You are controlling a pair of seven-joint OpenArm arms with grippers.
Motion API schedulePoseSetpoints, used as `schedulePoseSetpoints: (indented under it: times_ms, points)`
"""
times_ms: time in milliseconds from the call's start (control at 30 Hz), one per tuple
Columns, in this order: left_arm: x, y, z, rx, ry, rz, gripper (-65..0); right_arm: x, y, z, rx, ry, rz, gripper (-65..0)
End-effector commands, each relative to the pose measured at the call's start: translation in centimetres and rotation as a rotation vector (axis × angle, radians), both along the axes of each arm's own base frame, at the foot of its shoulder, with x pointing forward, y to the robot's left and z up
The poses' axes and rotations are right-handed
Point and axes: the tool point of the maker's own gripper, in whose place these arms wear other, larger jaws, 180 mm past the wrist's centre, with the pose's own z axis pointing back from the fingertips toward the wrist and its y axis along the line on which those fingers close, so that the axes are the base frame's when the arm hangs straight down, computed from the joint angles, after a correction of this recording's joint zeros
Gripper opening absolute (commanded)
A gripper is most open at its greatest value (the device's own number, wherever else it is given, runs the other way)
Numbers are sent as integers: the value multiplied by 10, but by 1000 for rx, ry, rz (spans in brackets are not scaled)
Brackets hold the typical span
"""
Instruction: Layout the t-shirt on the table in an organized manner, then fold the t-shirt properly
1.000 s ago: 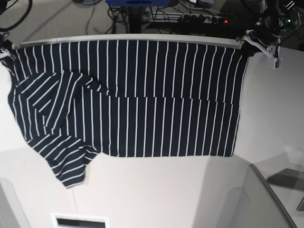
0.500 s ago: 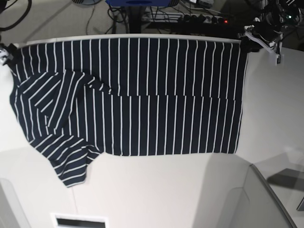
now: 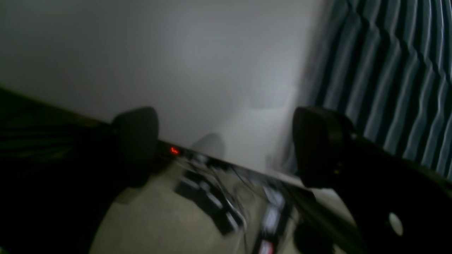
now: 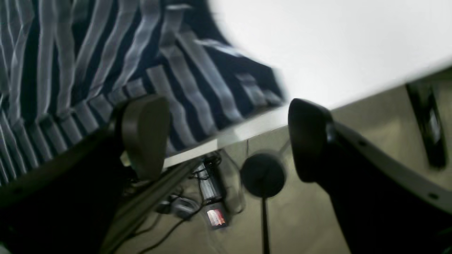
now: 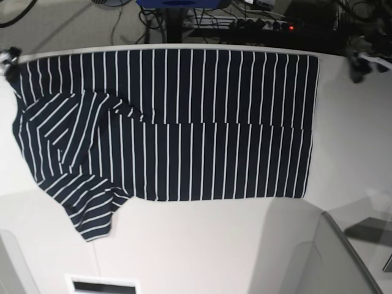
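Claws (image 3: 226,148) (image 4: 227,139) both stand apart beside the striped t-shirt (image 5: 184,122).

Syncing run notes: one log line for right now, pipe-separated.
left gripper: open, off cloth | right gripper: open, near edge | navy white-striped cloth t-shirt: partly folded on white table

One dark navy cloth t-shirt with thin white stripes (image 5: 214,159); one smooth white desk (image 5: 196,245); two black claws (image 3: 226,148).
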Motion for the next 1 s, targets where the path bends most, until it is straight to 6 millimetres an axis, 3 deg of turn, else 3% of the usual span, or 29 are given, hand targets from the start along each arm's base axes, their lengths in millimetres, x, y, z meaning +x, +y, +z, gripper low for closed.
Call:
schedulePoseSetpoints:
  times_ms: [0, 67, 133, 200, 233, 333, 467, 767, 967]
  points:
    - [2, 7, 12, 27, -27, -3, -84, 13, 17, 5, 13, -28, 62, -167]
    - [2, 10, 17, 43, -26, -10, -168, 16, 54, -9, 78, 19, 145, -252]
    - [2, 10, 17, 43, -26, -12, -354, 22, 91, -21, 149, 32, 214, -407]
    - [2, 9, 17, 41, -26, -12, -624, 28, 121, -30, 210, 39, 267, -587]
    - [2, 9, 17, 41, -24, -12, -650, 32, 131, -33, 233, 39, 286, -650]
    - [1, 8, 16, 40, -21, -12, -650, 37, 155, -46, 294, 59, 329, -618]
    - [0, 10, 16, 43, -20, -8, -650, 40, 170, -58, 349, 82, 344, -647]
    - [0, 9, 15, 41, -19, -12, -650, 62, 173, -69, 401, 80, 329, -645]
    - [-1, 9, 14, 39, -16, -8, -650, 84, 166, -70, 407, 68, 330, -645]
